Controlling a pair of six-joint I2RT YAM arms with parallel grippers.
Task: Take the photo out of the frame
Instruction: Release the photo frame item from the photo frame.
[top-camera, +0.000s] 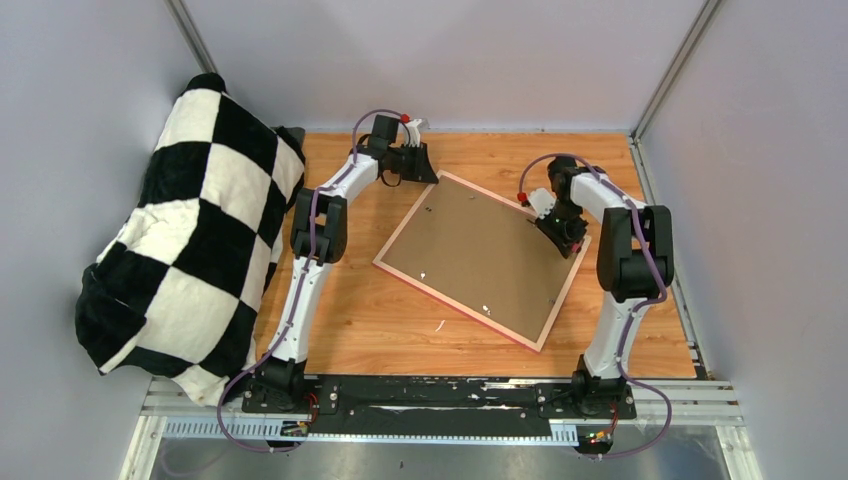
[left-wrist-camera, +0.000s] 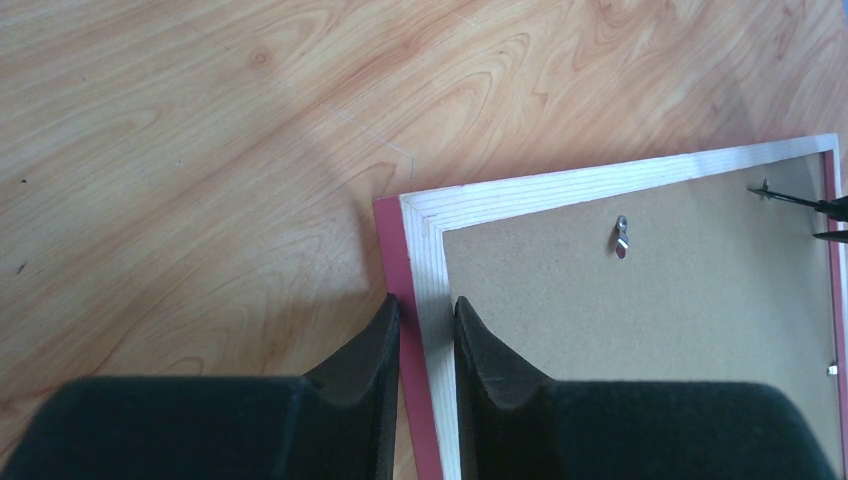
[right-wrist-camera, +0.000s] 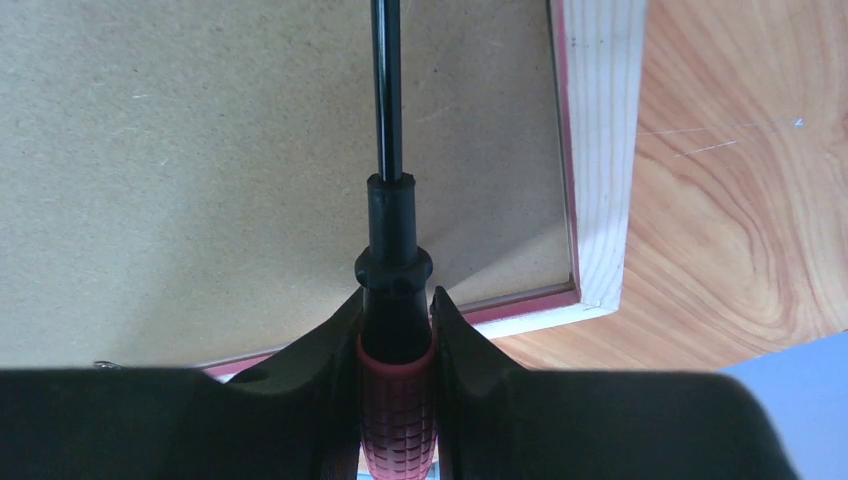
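Bright, even light; soft shadows

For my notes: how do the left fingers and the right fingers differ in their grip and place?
The left fingers clamp the rim of the frame near a corner; the right fingers clamp a screwdriver. The left fingers sit at its edge, the right fingers over the backing board. Both grip something.

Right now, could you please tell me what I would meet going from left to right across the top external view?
Black-and-white checkered plush blanket → white left arm → pink-bordered rectangular frame → white right arm.
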